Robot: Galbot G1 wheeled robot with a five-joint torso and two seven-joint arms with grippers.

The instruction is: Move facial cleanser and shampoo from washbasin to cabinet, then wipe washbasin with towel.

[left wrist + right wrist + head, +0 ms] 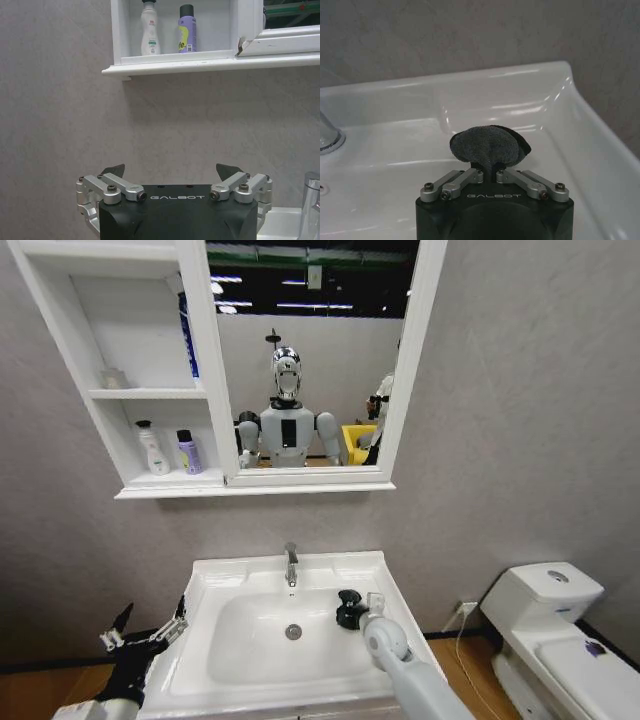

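2 bottles [152, 448] [188, 452], 1 towel [489, 146], 1 basin [260, 575], poss. 1 blue item [187, 335] on upper shelf

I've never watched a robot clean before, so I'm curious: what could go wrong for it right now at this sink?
The right gripper pinches only a small fold of the towel, so the cloth might slip out while rubbing the washbasin. The tap stands near that arm, so a wide sweep could knock it. The left gripper hangs open beside the basin's edge and could bump it if the robot shifts.

A white toilet [545, 625] stands against the grey wall [510, 420], a cable [462, 640] beside it.
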